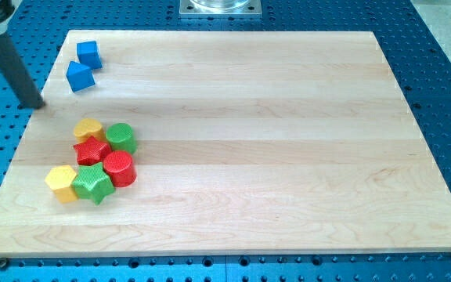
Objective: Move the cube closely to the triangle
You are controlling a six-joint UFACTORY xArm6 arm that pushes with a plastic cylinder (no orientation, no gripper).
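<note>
A blue cube sits near the board's top left corner. A blue triangle block lies just below and left of it, almost touching it. My tip is at the board's left edge, below and left of the triangle, a short way from both blue blocks. The dark rod slants up to the view's top left.
A cluster lies lower left on the wooden board: a yellow block, a green round block, a red star, a red cylinder, a green star, a yellow hexagon block. A metal mount is at the top.
</note>
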